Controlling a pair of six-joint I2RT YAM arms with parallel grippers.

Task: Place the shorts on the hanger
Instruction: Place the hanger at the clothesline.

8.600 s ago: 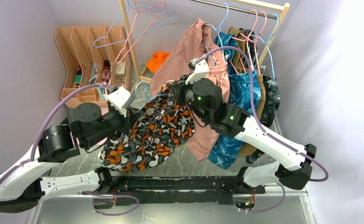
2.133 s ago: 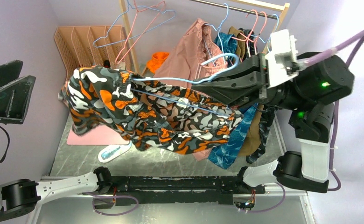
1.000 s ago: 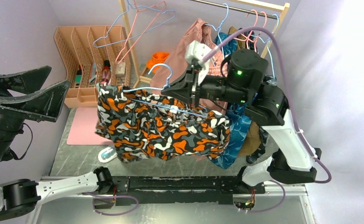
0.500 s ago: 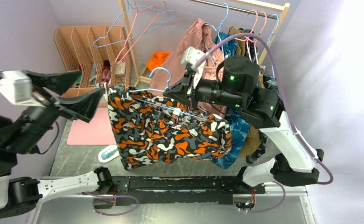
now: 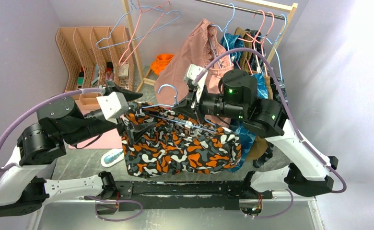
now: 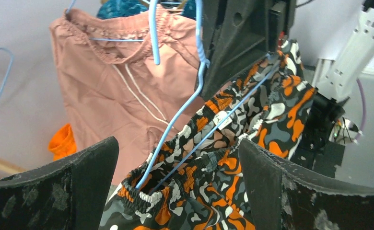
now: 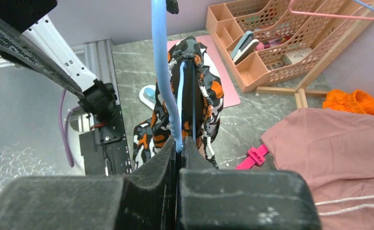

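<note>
The camouflage-print shorts [image 5: 180,151] hang by the waistband from the light-blue hanger [image 5: 168,91], above the table's middle. My right gripper [image 5: 189,106] is shut on the hanger just below its hook. In the right wrist view the hanger [image 7: 162,72] runs up from the closed jaws of my right gripper [image 7: 179,146], with the shorts [image 7: 202,96] draped over it. My left gripper [image 5: 142,112] stands open at the waistband's left end. In the left wrist view my left gripper [image 6: 178,187] has its wide-apart fingers on either side of the shorts [image 6: 252,158] and the hanger [image 6: 175,120], without touching them.
A dusty-pink garment [image 5: 199,52] and a blue leaf-print one [image 5: 250,91] hang on the rail [image 5: 252,7] behind. A peach organiser rack [image 5: 91,52] stands at the back left, with a pink and a blue hanger above it. A pink mat [image 5: 103,139] and a small white object [image 5: 112,157] lie on the table.
My left arm has swung in from the far left, and its open jaws now flank the waistband's left end. The right arm has brought hanger and shorts slightly lower and nearer.
</note>
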